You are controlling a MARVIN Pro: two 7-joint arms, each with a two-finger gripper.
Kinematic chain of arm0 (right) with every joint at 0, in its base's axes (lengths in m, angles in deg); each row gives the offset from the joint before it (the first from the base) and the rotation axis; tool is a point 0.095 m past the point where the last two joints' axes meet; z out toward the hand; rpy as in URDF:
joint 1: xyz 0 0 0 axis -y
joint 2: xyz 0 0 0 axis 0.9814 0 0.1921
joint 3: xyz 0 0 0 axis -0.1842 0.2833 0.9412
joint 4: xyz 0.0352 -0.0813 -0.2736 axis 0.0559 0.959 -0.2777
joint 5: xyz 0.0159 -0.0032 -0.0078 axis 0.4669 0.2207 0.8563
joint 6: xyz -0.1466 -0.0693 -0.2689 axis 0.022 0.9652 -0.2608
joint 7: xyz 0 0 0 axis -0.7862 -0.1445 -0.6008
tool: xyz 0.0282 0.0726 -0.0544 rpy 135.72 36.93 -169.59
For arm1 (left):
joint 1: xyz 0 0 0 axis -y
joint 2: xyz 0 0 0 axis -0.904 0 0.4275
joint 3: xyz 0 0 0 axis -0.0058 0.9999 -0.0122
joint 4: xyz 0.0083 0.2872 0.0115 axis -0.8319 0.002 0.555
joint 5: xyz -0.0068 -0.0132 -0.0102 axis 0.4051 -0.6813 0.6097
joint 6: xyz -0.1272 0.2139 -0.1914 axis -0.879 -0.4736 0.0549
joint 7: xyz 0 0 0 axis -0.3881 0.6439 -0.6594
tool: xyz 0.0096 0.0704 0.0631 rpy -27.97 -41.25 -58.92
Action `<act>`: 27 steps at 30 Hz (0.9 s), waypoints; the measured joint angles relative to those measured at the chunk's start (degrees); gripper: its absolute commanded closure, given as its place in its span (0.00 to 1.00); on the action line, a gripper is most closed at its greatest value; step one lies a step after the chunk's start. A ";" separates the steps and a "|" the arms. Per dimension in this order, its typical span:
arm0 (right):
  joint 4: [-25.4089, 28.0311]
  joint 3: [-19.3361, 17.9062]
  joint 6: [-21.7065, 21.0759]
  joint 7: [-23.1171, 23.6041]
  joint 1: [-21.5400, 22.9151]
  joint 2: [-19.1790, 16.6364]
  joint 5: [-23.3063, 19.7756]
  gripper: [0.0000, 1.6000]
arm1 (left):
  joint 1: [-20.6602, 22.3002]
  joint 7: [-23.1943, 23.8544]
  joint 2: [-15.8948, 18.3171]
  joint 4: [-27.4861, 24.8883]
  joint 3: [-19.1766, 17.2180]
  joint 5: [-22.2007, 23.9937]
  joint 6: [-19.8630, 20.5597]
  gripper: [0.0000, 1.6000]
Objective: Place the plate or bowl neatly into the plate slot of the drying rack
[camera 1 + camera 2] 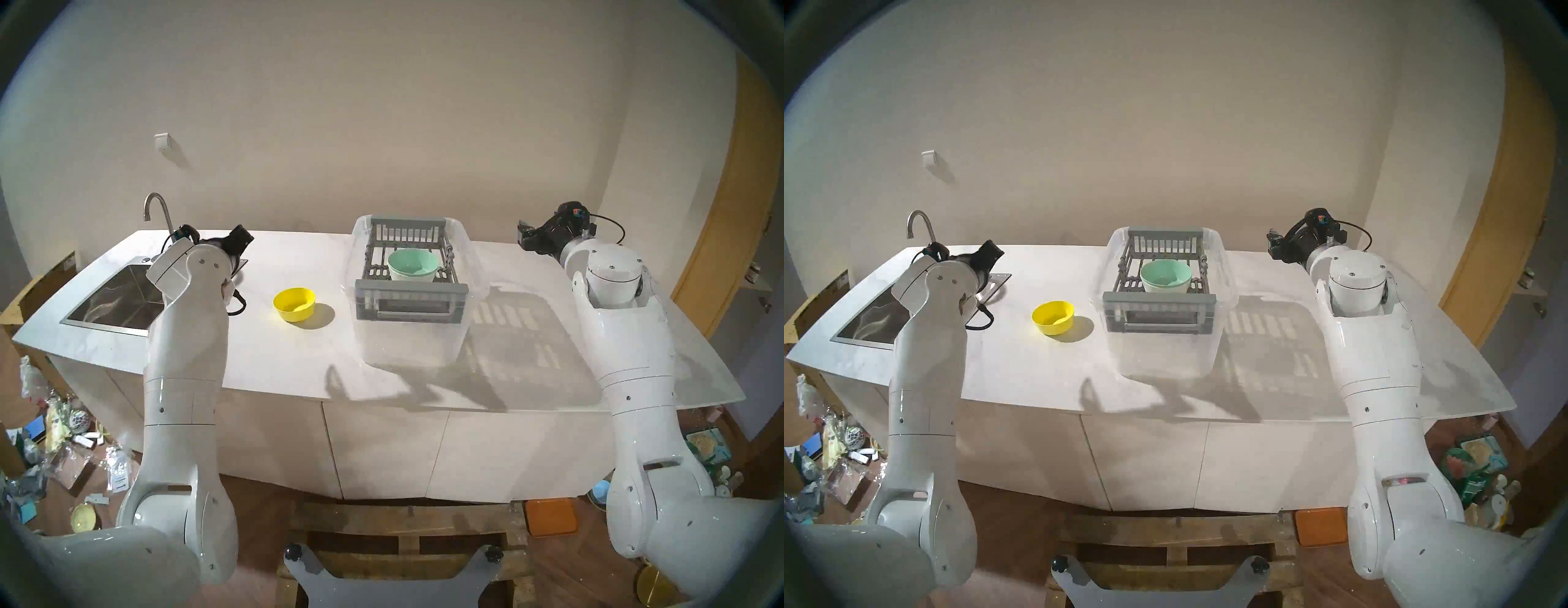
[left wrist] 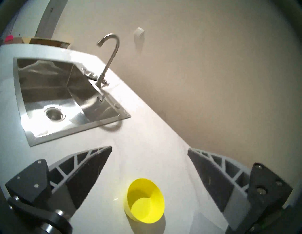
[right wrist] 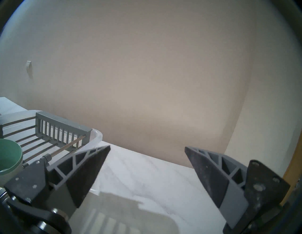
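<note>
A yellow bowl point(image 1: 295, 304) stands upright on the white counter, left of the rack; it also shows in the left wrist view point(image 2: 144, 205). The grey drying rack point(image 1: 410, 287) sits on a clear plastic tub. A mint green bowl point(image 1: 412, 265) rests upright on the rack's ribbed bottom bars point(image 1: 375, 271); its edge shows in the right wrist view point(image 3: 9, 156). My left gripper point(image 2: 149, 148) is open and empty, raised above the counter between sink and yellow bowl. My right gripper point(image 3: 147, 147) is open and empty, raised right of the rack point(image 3: 62, 129).
A steel sink point(image 1: 114, 299) with a curved faucet point(image 1: 155, 210) is set into the counter's left end. The clear tub point(image 1: 407, 339) holds the rack near the counter's middle. The wall runs close behind. Clutter lies on the floor at both sides.
</note>
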 measured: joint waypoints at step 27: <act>-0.02 0.01 0.06 0.00 0.04 -0.02 -0.08 0.00 | 4.09 -1.26 -0.86 15.79 3.93 1.32 0.53 0.00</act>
